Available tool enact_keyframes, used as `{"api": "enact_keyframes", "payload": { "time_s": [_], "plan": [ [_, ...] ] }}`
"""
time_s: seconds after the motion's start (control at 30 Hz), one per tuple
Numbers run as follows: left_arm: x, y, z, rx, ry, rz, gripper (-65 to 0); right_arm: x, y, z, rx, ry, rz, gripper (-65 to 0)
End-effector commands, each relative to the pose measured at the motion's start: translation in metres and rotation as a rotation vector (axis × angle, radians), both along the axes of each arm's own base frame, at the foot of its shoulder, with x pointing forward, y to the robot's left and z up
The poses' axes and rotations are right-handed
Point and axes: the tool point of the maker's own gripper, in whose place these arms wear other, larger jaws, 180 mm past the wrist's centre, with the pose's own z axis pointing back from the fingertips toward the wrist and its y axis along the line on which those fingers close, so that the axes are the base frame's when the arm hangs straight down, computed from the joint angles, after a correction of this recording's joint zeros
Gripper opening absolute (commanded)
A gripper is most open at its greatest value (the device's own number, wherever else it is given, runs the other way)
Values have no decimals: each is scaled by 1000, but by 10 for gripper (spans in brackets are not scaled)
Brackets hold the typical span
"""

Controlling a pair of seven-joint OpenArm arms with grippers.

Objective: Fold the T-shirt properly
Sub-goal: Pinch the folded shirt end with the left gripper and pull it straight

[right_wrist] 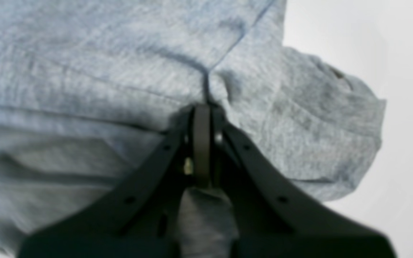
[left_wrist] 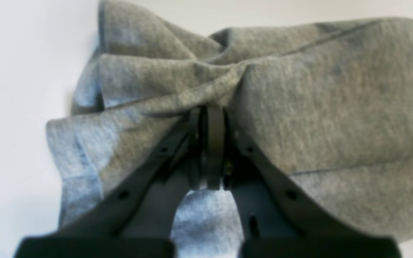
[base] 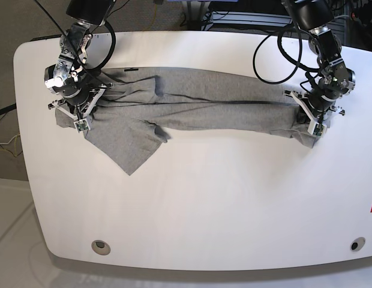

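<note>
- Currently stretched lengthwise across the far half of the white table (base: 192,210): the T-shirt (base: 192,107), plain grey side up, pulled into a long narrow band between both arms.
- Left gripper (left_wrist: 212,118) clamped tight on a bunched fold of cloth at the end of the T-shirt near the table's edge – jaws pressed together, pleats radiating away from the pinch.
- Right gripper (right_wrist: 203,114) likewise closed hard on gathered fabric at the opposite end, right beside a seam junction; a short sleeve or corner bulges past it in the wrist view.
- One loose triangular flap hangs off the band toward the table's near edge, close to the right gripper's end – unfolded, lying flat.
- Handling, as judged: light, limp knit cotton; no stiffness, so sags and drapes wherever unsupported, and stretches a little under tension. Some friction against the table likely – drags rather than slides freely.
- Best holds, as judged: hems, seams and doubled edges, where thicker layers resist slipping; single-layer pinches mid-panel prone to puckering.
- Risk: uneven pull between both ends skewing the fold line.
- Lettering not visible from any view.
</note>
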Motion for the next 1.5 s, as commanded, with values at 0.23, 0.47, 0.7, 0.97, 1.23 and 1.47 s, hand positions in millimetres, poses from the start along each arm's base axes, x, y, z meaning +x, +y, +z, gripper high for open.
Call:
{"api": "enact_keyframes", "payload": {
  "time_s": [0.23,0.47,0.7,0.97,1.23,1.47],
  "plan": [
    [8,11,3,-2,-14,34,-631,-39,1,-29,-25,194,15,-645],
    [-1,1,-6,-28,8,36,-631,-36,13,-30,5,176,17,-645],
    [-10,-9,-15,-51,30,36,-631,-30,15,-27,12,157,17,-645],
    [-14,-11,-13,-43,28,35,-631,-21,13,-20,4,131,18,-645],
    [-18,-7,2,-4,-5,27,-631,-13,8,-3,-31,100,15,-645],
    [-15,-2,17,30,-41,23,-631,-5,5,8,-51,77,13,-644]
  ]
}}
